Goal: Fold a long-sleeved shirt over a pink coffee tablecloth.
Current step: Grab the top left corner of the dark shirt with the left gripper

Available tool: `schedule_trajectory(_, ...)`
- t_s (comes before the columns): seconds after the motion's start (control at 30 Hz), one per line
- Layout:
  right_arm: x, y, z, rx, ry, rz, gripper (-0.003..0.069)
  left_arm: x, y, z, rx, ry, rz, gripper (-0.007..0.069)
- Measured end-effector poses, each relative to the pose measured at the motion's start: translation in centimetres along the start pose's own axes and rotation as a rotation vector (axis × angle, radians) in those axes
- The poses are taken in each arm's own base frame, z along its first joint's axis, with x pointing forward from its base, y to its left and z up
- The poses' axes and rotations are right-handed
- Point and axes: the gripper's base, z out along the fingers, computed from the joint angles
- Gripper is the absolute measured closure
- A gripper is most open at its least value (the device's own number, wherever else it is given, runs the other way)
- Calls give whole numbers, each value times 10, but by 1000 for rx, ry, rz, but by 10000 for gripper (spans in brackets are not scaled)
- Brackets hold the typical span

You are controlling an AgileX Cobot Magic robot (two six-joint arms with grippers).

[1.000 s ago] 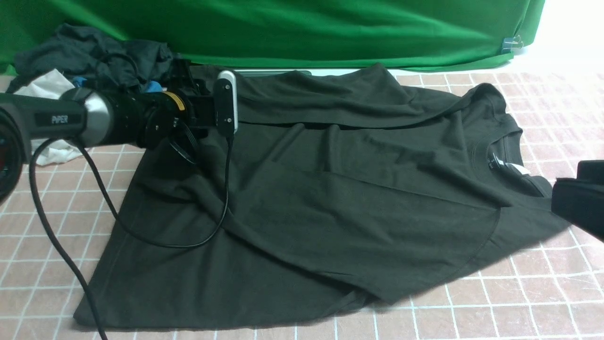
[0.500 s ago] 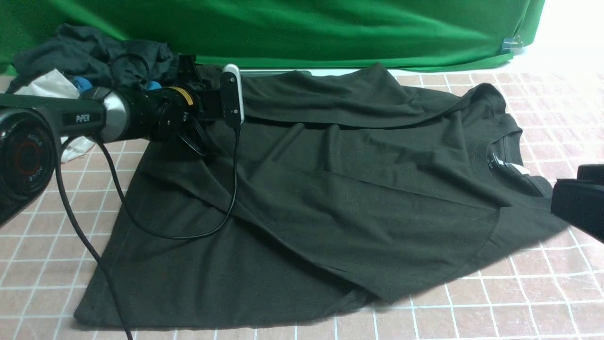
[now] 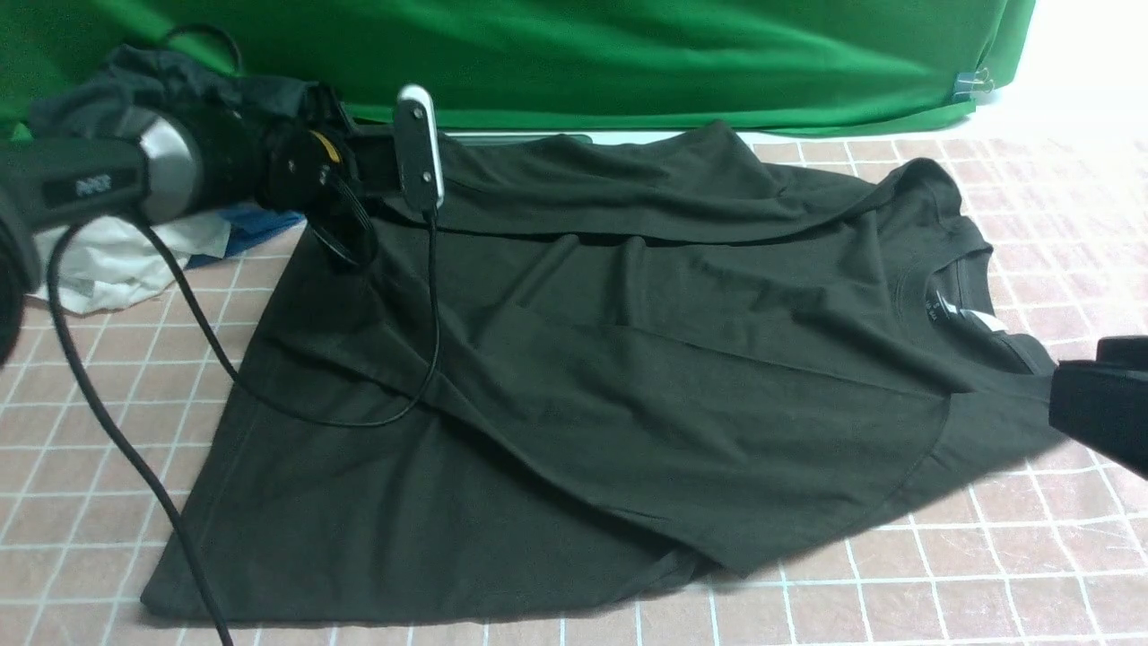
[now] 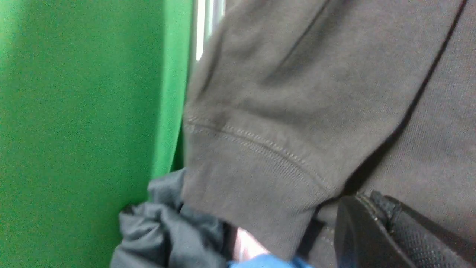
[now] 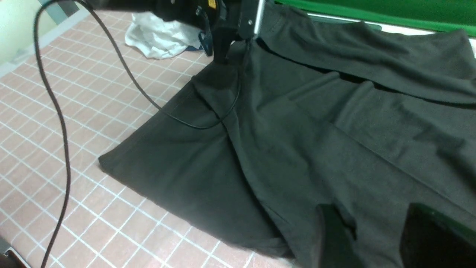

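The black long-sleeved shirt [image 3: 628, 377] lies spread on the pink coffee tablecloth [image 3: 987, 556], neck label [image 3: 973, 318] to the right and one sleeve folded along the far edge. My left gripper [image 4: 372, 208] is shut on the shirt's far-left corner, beside the sleeve cuff [image 4: 260, 178]. In the right wrist view the left gripper [image 5: 222, 56] points down and the cloth peaks up under it. In the front view the wrist camera [image 3: 417, 148] hides its fingers. My right gripper [image 5: 375, 230] hovers open over the shirt's shoulder at the right edge [image 3: 1099, 399].
A green backdrop [image 3: 583, 54] hangs along the far side. At far left a dark bunched garment [image 3: 179, 81] lies with a white cloth [image 3: 134, 256] and a blue cloth [image 3: 256, 224]. The left arm's black cable [image 3: 117, 431] trails over tablecloth and shirt.
My left gripper has shut on the shirt's far-left corner. The right gripper has barely moved.
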Motion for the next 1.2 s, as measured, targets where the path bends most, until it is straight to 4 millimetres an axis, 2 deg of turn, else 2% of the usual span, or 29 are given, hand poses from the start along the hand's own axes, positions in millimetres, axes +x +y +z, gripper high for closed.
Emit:
schedule_trajectory(0.1, 0, 0, 0, 0, 1, 1, 405, -1, 6, -9, 4, 3, -11, 606)
schedule_trajectory(0.23, 0, 0, 0, -2, 2, 3, 407, 0, 1, -18, 112, 23, -90, 606)
schedule_trajectory(0.37, 0, 0, 0, -4, 3, -2, 407, -2, -15, -29, 356, 19, -419, 606)
schedule_trajectory(0.43, 0, 0, 0, -4, 4, -18, 407, -6, -15, -32, 413, 11, -490, 606)
schedule_trajectory(0.6, 0, 0, 0, -4, 4, -32, 407, -14, 28, -48, 383, -5, -631, 606)
schedule_trajectory(0.63, 0, 0, 0, -4, 4, -39, 407, -14, 50, -55, 358, -12, -693, 606)
schedule_trajectory(0.73, 0, 0, 0, -5, 3, -48, 407, -11, 91, -68, 321, -36, -721, 606)
schedule_trajectory(0.83, 0, 0, 0, -5, 3, -66, 407, -8, 106, -68, 310, -47, -695, 606)
schedule_trajectory(0.87, 0, 0, 0, -5, 3, -70, 407, -6, 108, -61, 301, -48, -675, 606)
schedule_trajectory(0.93, 0, 0, 0, -5, 3, -71, 407, -5, 104, -52, 311, -46, -630, 606)
schedule_trajectory(0.97, 0, 0, 0, -5, 3, -72, 407, -4, 97, -42, 339, -48, -531, 597)
schedule_trajectory(1.07, 0, 0, 0, -5, 3, -73, 407, -2, 84, -29, 383, -55, -399, 573)
schedule_trajectory(1.2, 0, 0, 0, -4, 4, -73, 407, 5, 63, 0, 351, -54, -243, 419)
